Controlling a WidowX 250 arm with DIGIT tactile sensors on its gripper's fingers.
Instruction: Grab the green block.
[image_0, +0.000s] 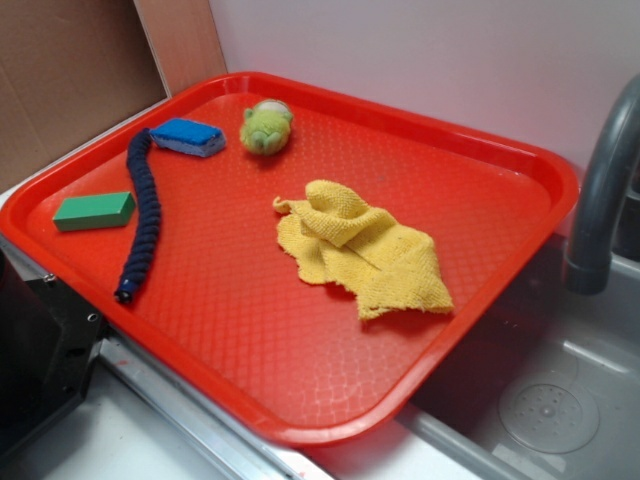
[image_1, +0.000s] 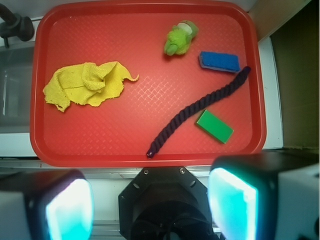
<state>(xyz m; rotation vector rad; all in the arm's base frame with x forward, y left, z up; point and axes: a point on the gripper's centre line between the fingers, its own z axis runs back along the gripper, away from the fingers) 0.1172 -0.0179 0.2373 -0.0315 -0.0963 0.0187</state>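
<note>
Wrist view looks straight down with the gripper (image_1: 150, 200) high over the near rim of the red tray (image_1: 150, 150), pads spread wide apart, nothing between them, so jaws are released and empty. Going left to right from the jaws: grey faucet (image_1: 15, 25) far ahead-left, off the tray over the sink; yellow cloth (image_1: 85, 82) ahead and left of the left pad, crumpled and lying flat, well clear of everything else; dark blue rope (image_1: 195, 112) ahead of the gap, running diagonally from just past the near rim up toward the right; fuzzy green toy (image_1: 180, 39) farther ahead, slightly right of centre; green block (image_1: 214, 126) ahead of the right pad (image_1: 232, 202), lying flat, long side angled, just beside the rope on its right and not clearly touching it; blue sponge (image_1: 219, 61) farther ahead on the same side, near the rope's far end. Block is the nearest thing to the right pad, so the open stance fits an approach not yet begun. Judgement: jaws need to shift right and forward, descend, and turn to straddle the block's short width; rope sitting so close on one side may get caught by a pad. Exterior view shows no gripper; block (image_0: 94, 211) sits at the tray's left edge, rope (image_0: 145, 215) between it and the cloth (image_0: 365, 250).
</note>
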